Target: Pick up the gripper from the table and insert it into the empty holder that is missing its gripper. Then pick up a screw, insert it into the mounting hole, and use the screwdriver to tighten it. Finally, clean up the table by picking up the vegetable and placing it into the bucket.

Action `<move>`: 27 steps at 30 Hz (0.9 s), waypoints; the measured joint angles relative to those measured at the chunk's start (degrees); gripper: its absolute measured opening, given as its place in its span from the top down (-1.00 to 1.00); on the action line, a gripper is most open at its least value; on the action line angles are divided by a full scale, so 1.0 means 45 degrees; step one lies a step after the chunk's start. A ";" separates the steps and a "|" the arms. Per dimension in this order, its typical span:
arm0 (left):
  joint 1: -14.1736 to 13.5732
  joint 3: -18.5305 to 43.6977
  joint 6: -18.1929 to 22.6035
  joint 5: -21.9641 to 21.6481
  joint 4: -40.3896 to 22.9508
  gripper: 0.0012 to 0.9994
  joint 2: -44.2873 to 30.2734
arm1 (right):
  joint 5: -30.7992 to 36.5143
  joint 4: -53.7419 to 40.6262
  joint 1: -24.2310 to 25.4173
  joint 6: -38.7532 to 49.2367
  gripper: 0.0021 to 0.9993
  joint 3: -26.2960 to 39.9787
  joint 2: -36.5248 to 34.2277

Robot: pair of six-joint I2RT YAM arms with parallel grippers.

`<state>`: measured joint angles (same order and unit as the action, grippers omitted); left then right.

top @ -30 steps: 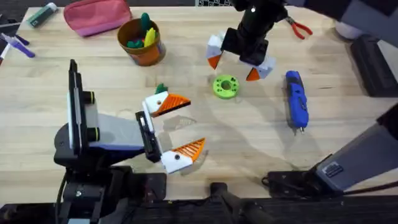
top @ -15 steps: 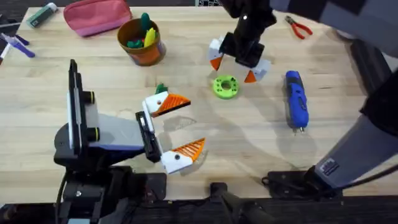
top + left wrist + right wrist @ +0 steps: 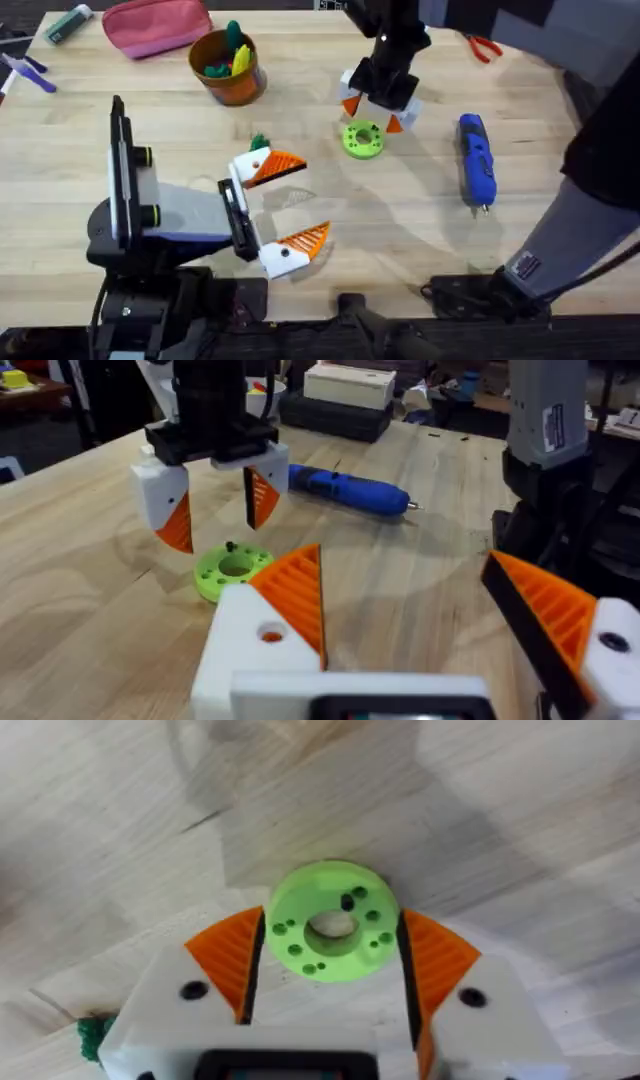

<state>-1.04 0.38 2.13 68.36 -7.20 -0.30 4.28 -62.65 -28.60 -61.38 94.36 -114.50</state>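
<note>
Blue screwdriver point(image 3: 476, 160) flat, table right; vegetable point(image 3: 259, 142) mid-table; bucket point(image 3: 228, 68) upright.

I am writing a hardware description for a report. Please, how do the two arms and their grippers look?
Both grippers, left and right, have white angular finger mounts carrying orange ribbed wedge pads, each mount with a round screw hole. The left arm is black with a pale grey link. The right arm is grey with a small printed label, and its wrist is black.
</note>
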 joint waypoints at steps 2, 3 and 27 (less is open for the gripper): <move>0.0000 0.0000 0.0000 0.0000 0.0000 -0.97 0.0000 | 0.0008 0.0165 0.0000 -0.0035 -0.45 -0.0087 -0.0058; 0.0000 0.0000 0.0000 0.0000 0.0000 -0.97 0.0000 | 0.0008 0.0232 0.0000 -0.0040 -0.44 -0.0159 -0.0069; 0.0000 0.0000 0.0000 0.0000 0.0000 -0.97 -0.0003 | 0.0006 0.1229 0.0000 -0.0380 -0.03 -0.1175 -0.0043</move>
<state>-1.04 0.38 2.13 68.36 -7.20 -0.31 4.31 -57.12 -28.60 -63.09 89.08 -114.69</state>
